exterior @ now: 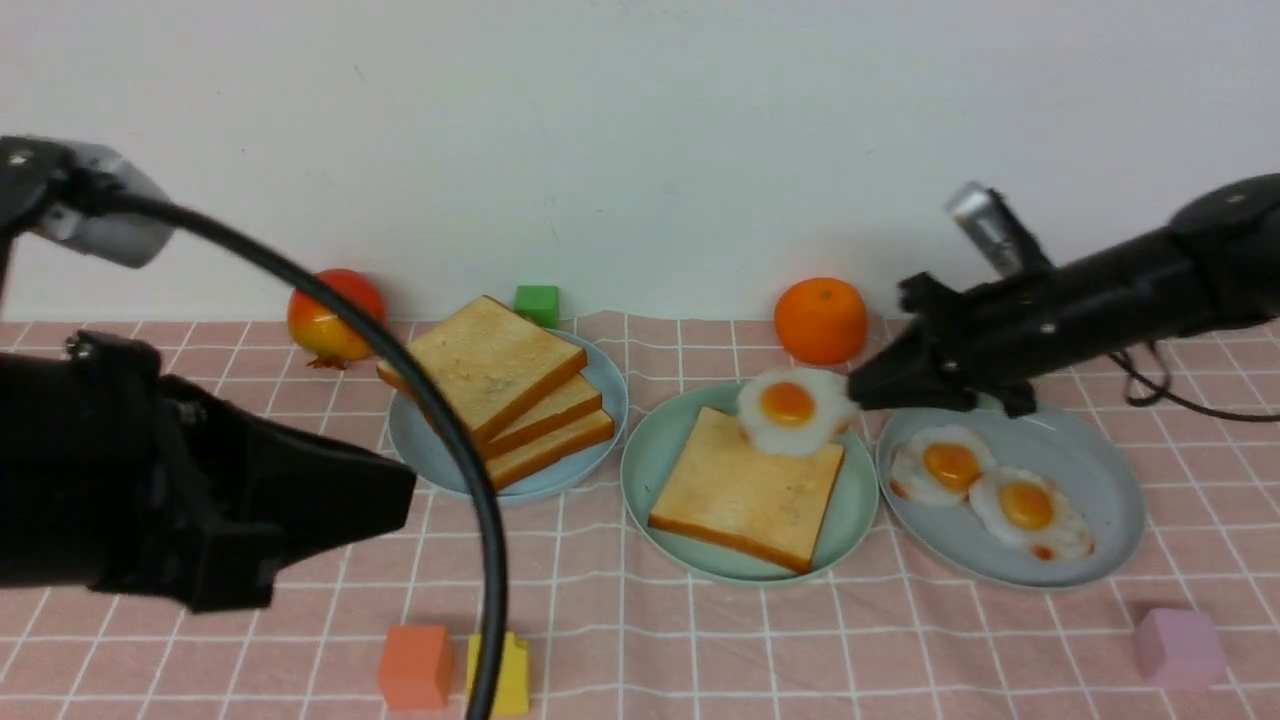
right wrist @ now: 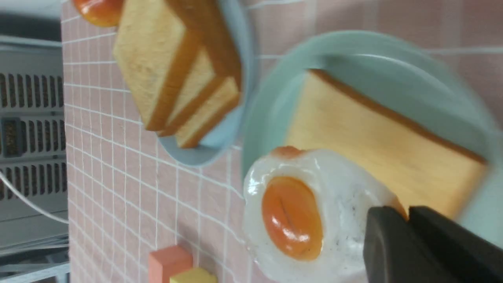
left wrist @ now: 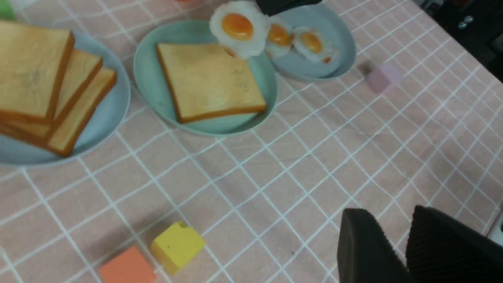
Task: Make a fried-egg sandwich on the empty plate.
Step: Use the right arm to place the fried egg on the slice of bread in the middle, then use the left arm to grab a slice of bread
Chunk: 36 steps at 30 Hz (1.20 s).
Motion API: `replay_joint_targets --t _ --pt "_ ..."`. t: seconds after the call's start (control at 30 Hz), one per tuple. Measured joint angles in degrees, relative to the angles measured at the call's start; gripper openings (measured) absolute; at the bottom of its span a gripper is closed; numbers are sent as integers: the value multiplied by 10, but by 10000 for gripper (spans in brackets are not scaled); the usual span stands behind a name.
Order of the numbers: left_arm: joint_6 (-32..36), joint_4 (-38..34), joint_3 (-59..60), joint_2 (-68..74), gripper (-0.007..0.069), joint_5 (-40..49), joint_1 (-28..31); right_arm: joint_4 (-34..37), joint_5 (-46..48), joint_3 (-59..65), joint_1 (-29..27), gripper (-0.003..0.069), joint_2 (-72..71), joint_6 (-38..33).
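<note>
My front camera sits in the middle of the robot's side, rather low, and looks forward across the pink checked tablecloth (exterior: 700, 640) to the white wall (exterior: 640, 130). The left wrist camera looks down on the cloth from higher and farther back, so it sees a wide area. The right wrist camera is very near and turned sideways. All three views share one part: the round mint-green plastic plate (exterior: 642, 465), its square golden-brown toast slice (exterior: 745, 490) and the white fried egg (exterior: 790, 410) with orange yolk.
</note>
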Motion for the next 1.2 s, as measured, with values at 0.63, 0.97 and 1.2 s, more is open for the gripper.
replay_joint_targets --t 0.63,0.97,1.2 --pt "-128 4 0 33 240 -98 0 -69 10 0 35 421 15 -22" --pt "-446 163 -90 114 293 -99 0 -241 121 -83 49 575 -167 42" --pt "-504 323 -207 234 398 -13 0 -330 161 -97 153 481 -287 91"
